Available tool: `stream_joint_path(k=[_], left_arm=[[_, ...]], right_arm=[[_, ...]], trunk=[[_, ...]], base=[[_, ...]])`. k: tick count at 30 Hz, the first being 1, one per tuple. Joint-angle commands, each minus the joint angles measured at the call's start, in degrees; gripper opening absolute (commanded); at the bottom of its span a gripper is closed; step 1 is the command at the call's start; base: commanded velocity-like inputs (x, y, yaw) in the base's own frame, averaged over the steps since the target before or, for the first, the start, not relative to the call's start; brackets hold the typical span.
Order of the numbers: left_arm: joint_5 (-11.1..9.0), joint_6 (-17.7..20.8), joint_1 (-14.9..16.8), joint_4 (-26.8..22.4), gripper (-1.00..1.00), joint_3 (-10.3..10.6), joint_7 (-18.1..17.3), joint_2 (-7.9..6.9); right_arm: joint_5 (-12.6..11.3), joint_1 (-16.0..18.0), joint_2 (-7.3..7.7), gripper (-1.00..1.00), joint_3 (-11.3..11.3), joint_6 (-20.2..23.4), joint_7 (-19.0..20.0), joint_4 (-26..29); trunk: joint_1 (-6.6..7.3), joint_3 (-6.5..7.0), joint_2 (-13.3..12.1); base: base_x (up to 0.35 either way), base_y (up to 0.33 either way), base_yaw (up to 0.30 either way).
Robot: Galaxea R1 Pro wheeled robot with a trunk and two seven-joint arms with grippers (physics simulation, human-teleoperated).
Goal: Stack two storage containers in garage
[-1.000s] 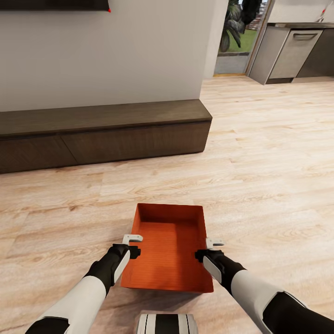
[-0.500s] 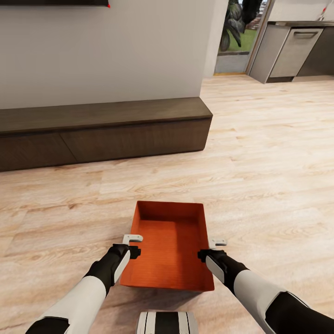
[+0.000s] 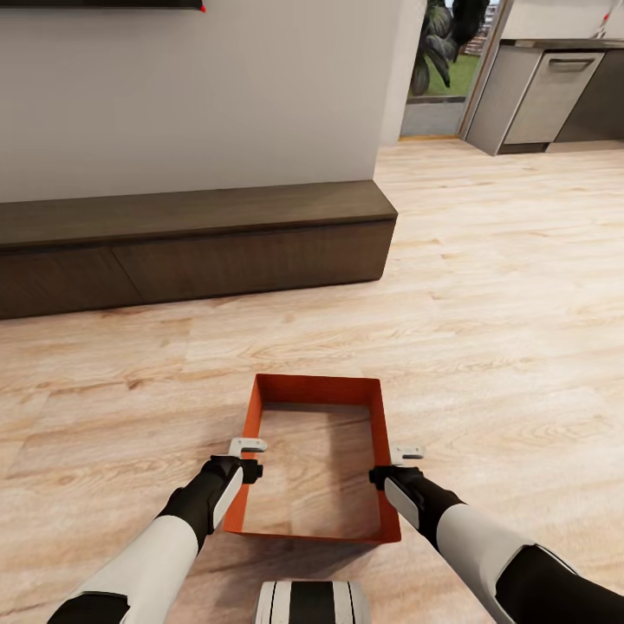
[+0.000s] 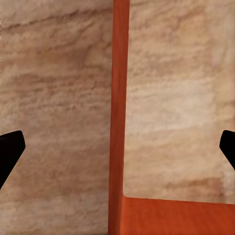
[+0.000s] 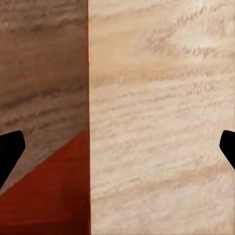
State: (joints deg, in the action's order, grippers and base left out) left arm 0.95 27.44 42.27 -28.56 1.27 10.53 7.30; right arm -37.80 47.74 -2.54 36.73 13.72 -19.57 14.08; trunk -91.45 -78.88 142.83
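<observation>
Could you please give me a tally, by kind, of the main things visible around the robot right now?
Orange-red storage container: 1
Grippers, left gripper and right gripper: 2
Dark wood bench: 1
Grey kitchen cabinet unit: 1
Total: 5

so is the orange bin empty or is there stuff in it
Empty: the storage container shows bare orange walls and nothing inside; wood flooring appears through its bottom.
</observation>
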Motion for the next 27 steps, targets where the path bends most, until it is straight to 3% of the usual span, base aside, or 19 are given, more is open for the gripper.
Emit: stream_joint_path(k=[1,13,27], left_arm=[[0.1,0.3,0.0,-0.1,1.0,0.1,0.2,0.0],[0.1,0.3,0.0,-0.1,1.0,0.1,0.2,0.01],[0.1,0.4,0.0,-0.1,1.0,0.2,0.2,0.08]], right_arm=[[-0.7,0.0,0.02,1.0,0.4,0.3,-0.4,0.2],[-0.7,0.0,-0.76,1.0,0.4,0.3,-0.4,0.2],[-0.7,0.0,-0.15,1.0,0.4,0.3,-0.4,0.2]], trunk=[[-0.01,-0.05,0.0],[-0.01,-0.05,0.0],[-0.01,-0.05,0.0]], base=[[0.0,0.0,0.0],[0.0,0.0,0.0],[0.0,0.0,0.0]])
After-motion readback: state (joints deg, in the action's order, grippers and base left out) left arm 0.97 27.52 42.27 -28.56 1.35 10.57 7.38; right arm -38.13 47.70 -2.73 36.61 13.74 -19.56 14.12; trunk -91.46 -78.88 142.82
